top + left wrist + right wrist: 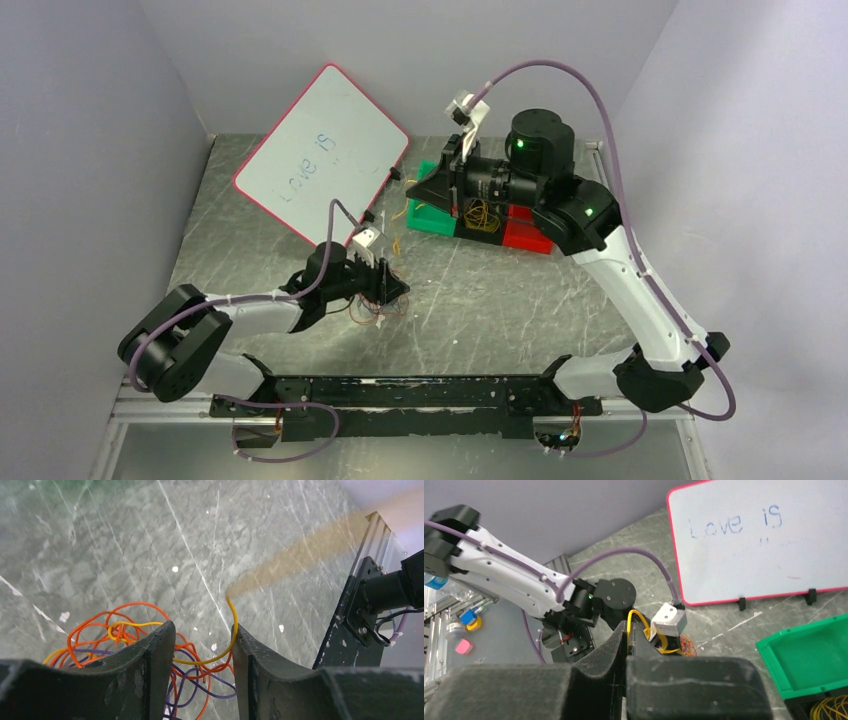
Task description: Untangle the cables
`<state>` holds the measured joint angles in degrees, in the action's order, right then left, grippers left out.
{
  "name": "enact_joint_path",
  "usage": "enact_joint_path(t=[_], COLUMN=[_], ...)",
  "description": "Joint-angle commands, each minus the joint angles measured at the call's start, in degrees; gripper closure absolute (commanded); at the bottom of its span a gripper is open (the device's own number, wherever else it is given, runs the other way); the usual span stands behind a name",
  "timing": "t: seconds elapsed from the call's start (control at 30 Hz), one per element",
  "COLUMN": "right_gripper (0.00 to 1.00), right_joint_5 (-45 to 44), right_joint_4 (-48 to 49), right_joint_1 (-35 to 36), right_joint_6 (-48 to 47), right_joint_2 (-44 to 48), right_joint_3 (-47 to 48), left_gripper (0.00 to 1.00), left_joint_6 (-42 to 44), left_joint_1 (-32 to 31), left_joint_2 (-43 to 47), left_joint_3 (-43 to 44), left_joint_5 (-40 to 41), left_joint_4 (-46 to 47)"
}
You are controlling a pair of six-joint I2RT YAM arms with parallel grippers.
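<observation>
Cables (122,632): purple loops show (left wrist only).

you have bare table (510,310) open to the right of the left gripper (393,288). the whiteboard (320,150) walls off the back left; the bins (428,218) and right arm (620,270) crowd the back right. a yellow cable (234,622) strung upward between the arms bars the middle.

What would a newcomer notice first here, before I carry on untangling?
The bright tangle of cables, orange, yellow and purple, lies left of centre under the left gripper, whose jaws stand apart with a yellow cable crossing between them. The right gripper, raised farther back, is shut on yellow cable too. At the rear left stands a pink-edged whiteboard reading "Love is".
</observation>
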<state>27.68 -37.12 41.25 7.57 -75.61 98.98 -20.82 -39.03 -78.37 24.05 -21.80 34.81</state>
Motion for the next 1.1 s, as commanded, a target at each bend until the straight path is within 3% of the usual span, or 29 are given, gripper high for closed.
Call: enact_joint_path(t=[0.0,0.27,1.07], right_gripper=[1.00,1.00,1.00], right_joint_5=[-0.56,-3.97,-34.94], right_joint_4=[2.00,1.84,8.38], right_joint_1=[0.25,0.23,0.27], right_joint_6=[0.70,-0.28,-7.70], right_joint_2=[2.71,5.33,15.24], right_joint_3=[3.17,7.41,12.36], left_gripper=[0.50,0.49,0.45], left_joint_6=[-2.12,-2.44,-1.86], left_joint_1=[-1.52,-2.33,-2.45], left_joint_2=[-2.20,-5.39,-5.70], left_joint_3=[-1.59,-3.32,-5.52], left_joint_5=[2.22,4.56,8.39], left_joint_4=[5.85,7.39,4.87])
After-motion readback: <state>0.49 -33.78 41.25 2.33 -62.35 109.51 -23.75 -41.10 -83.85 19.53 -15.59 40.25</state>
